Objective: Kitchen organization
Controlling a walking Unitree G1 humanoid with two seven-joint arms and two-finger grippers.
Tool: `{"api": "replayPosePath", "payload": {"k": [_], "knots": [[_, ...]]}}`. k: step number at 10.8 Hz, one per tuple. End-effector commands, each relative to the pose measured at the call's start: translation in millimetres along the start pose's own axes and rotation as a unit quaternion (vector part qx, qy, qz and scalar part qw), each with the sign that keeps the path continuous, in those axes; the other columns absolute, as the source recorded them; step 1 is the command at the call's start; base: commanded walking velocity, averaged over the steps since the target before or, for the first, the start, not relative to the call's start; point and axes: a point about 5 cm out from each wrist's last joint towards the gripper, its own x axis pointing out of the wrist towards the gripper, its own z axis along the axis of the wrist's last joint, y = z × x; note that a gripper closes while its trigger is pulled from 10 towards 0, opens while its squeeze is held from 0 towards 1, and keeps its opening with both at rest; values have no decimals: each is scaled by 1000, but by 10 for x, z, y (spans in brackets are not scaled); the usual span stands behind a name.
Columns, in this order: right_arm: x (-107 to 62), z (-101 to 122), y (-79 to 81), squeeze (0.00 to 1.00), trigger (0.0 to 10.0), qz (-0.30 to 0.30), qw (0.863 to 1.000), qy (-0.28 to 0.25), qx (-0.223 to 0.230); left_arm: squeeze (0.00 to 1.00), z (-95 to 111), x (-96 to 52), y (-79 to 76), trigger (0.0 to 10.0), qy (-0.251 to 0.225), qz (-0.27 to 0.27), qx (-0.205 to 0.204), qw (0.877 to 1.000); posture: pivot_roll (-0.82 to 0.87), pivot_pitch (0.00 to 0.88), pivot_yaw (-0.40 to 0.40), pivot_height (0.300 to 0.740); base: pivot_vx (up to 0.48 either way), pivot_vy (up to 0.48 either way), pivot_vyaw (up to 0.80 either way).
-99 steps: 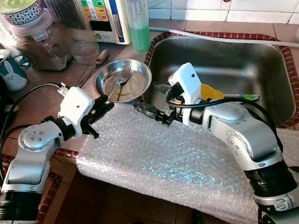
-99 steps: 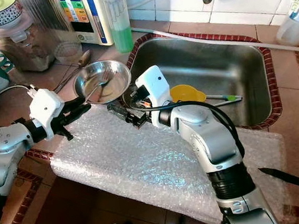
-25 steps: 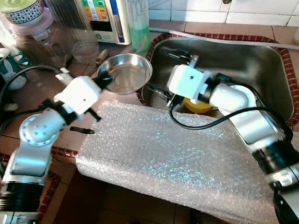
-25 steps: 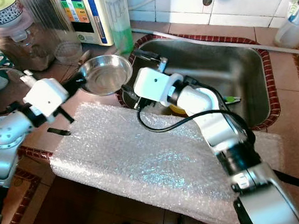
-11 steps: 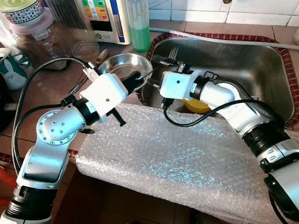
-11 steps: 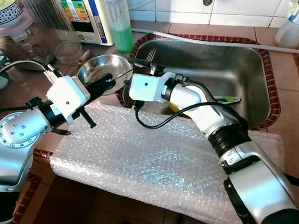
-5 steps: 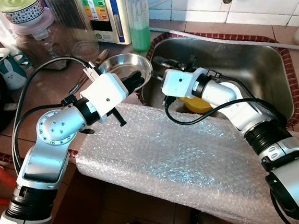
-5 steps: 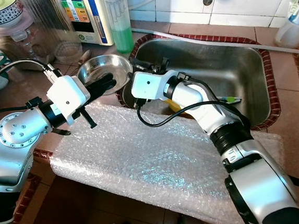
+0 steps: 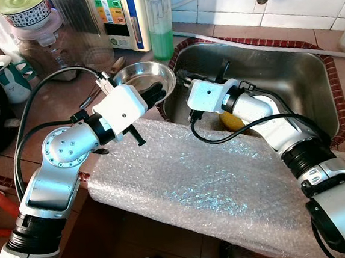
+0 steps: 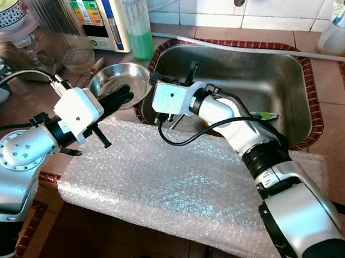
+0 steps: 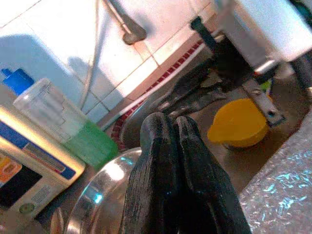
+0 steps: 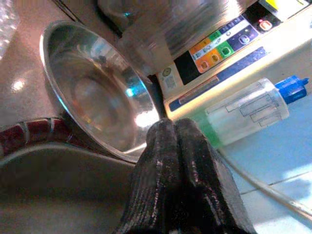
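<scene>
Left eye view: the left gripper (image 9: 157, 94) rests at the near rim of the steel bowl (image 9: 137, 79), which stands on the counter (image 9: 49, 103) just left of the sink (image 9: 289, 76); its two black fingers (image 11: 168, 161) are pressed together with nothing between them, as the left wrist view confirms. The right gripper (image 10: 156, 77) reaches over the sink's left wall towards the same bowl, its fingers (image 12: 178, 170) likewise closed and empty. Compared with nine seconds ago, the fork that lay in the bowl is gone from it; a second ago it showed in the far left of the basin, though it cannot be made out there now. The bowl has shifted slightly toward the far side. A yellow cup (image 9: 232, 120) lies on the sink floor near the right forearm. Bubble wrap (image 9: 202, 187) covers the near counter edge; a green soap bottle (image 9: 159, 21) stands at the far side. Judged from this, the fork transfer is done and the emptied bowl is probably the next item to be handled.
</scene>
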Motion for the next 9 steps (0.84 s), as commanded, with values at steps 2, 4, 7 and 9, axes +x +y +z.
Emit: {"api": "replayPosePath", "payload": {"k": [2, 4, 7, 9], "knots": [[-30, 59, 51, 0, 3451, 1, 999, -15, 44, 412, -141, -91, 69, 10000, 18, 42, -12, 999, -61, 210, 78, 740, 0, 0, 0], [-112, 83, 172, 1000, 10000, 9, 996, -17, 86, 1000, -250, -171, 142, 10000, 24, 83, -42, 995, -68, 207, 77, 740, 0, 0, 0], [-193, 179, 286, 1000, 10000, 21, 993, -29, 112, 1000, -416, -265, 270, 10000, 29, 160, -89, 983, -73, 203, 83, 740, 0, 0, 0], [-200, 278, 356, 1000, 10000, 35, 990, -42, 128, 1000, -653, -359, 326, 10000, 57, 229, -129, 963, -75, 197, 87, 740, 0, 0, 0]]}}
